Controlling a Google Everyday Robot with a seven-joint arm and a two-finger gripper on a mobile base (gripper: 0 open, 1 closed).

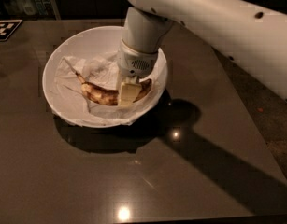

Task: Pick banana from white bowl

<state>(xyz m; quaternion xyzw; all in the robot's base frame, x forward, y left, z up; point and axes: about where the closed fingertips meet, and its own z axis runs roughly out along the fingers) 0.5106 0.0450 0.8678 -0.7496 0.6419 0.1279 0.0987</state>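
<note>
The banana (98,94), yellow with heavy brown spots and a thin dark stem pointing up-left, is held curved in my gripper, just off the wrinkled napkin in the white bowl (59,55). The bowl stands on the dark table at the left centre. My gripper (126,93) reaches straight down from the white arm into the bowl. It sits at the banana's middle and covers part of it. The banana's right end shows just past the gripper, near the bowl's right wall.
The dark, glossy table (147,171) stretches toward the front and right, and its right edge runs diagonally. My white arm (218,27) crosses the upper right. A black-and-white marker tag (3,29) lies at the far left corner.
</note>
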